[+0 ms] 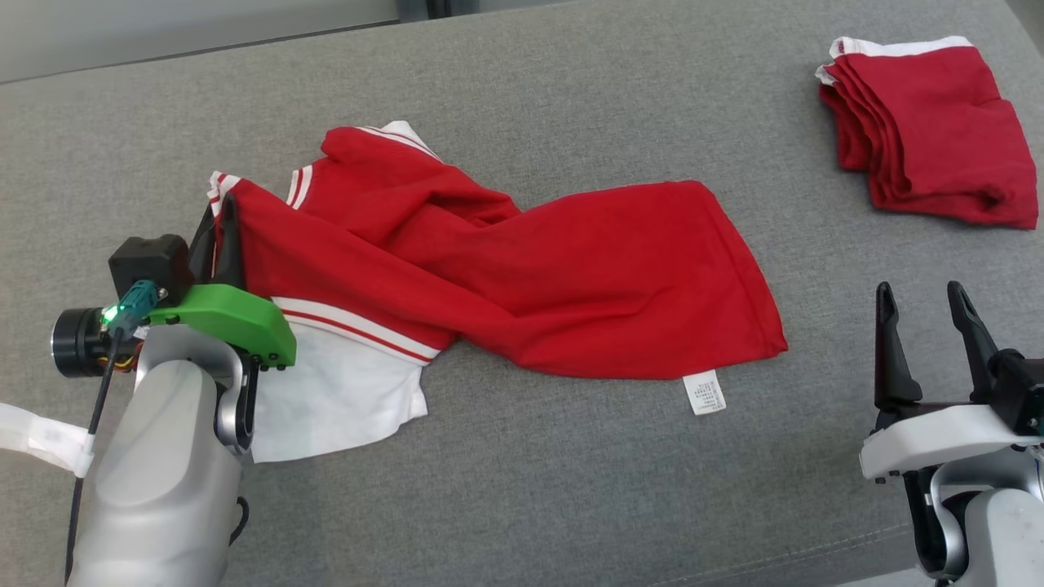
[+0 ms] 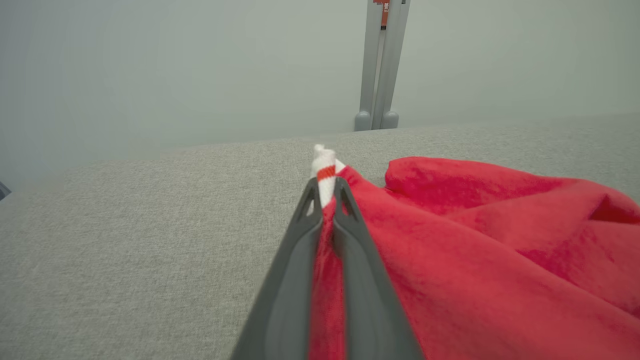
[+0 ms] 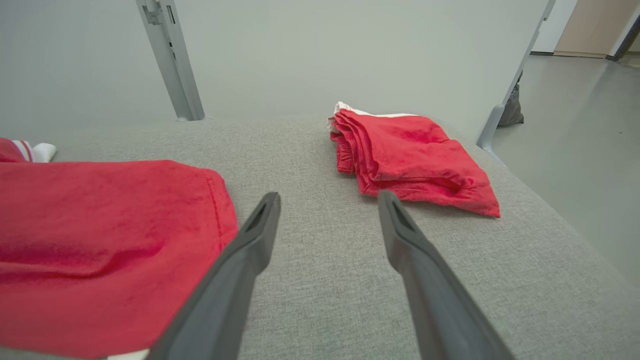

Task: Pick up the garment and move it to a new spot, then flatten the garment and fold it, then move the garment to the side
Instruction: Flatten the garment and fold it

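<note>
Fingers [image 2: 295, 260] of left gripper [image 2: 326, 185] clamp the crumpled garment [image 1: 571, 269], right gripper [image 1: 920, 293] gaping beside it: moving, flattening, folding remain.

Garment [image 1: 522, 277] label [image 1: 706, 392] print illegible (too small).

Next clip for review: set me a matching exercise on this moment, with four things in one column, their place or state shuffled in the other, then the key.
Column one:
1. left hand
2. right hand
3. folded garment
4. care label

Column two:
A. open, holding nothing
B. lies at the far right of the grey surface
C. shut on the striped edge of the unfolded garment
D. white, at the unfolded garment's hem

Pairs: 1-C, 2-A, 3-B, 4-D.
</note>
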You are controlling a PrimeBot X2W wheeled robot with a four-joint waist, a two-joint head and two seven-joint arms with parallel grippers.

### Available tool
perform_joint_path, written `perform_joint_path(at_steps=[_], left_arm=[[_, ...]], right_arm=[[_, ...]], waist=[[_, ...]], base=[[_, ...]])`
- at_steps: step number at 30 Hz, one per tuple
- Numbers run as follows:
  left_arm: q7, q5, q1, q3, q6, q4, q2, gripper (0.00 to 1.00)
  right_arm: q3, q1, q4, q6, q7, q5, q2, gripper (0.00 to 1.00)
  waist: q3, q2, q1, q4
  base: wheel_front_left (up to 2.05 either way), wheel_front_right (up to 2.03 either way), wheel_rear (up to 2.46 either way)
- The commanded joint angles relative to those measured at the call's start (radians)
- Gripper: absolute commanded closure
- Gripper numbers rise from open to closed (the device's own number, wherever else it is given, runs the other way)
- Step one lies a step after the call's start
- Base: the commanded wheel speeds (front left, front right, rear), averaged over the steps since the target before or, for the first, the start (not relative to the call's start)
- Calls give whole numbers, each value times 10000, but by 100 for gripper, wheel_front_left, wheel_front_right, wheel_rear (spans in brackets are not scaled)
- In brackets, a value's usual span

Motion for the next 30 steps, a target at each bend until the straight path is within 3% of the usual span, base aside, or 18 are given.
perform_joint_path(at_steps=[1, 2, 3, 11, 19, 30], left_arm=[[-71, -98, -222, 110, -66, 225, 89, 79], [-91, -137, -220, 144, -82, 258, 55, 16], [-111, -205, -195, 211, -133, 244, -13, 0], [-115, -88, 1184, 865, -371, -1396, -349, 0], [-106, 342, 2893, 924, -597, -2571, -787, 0], [-107, 202, 4733, 515, -259, -3142, -1251, 0]], right_arm=[[-65, -219, 131, -10, -190, -49, -6, 0], [-66, -261, 164, -10, -250, -21, -6, 0], [-62, -320, 217, -12, -333, -2, -8, 0], [63, -459, 685, -10, -876, 113, -7, 0], [364, -36, 1067, -10, -1149, 416, -9, 0], [1072, 346, 1769, -10, -1339, 1097, -12, 0]], waist=[[97, 0, 0, -118], [82, 0, 0, -118], [43, 0, 0, -104], [-551, 0, 0, 314], [-1615, 0, 0, 1015], [-2768, 0, 0, 1610]], base=[[0, 0, 0], [0, 0, 0], [0, 0, 0], [0, 0, 0], [0, 0, 0], [0, 0, 0]])
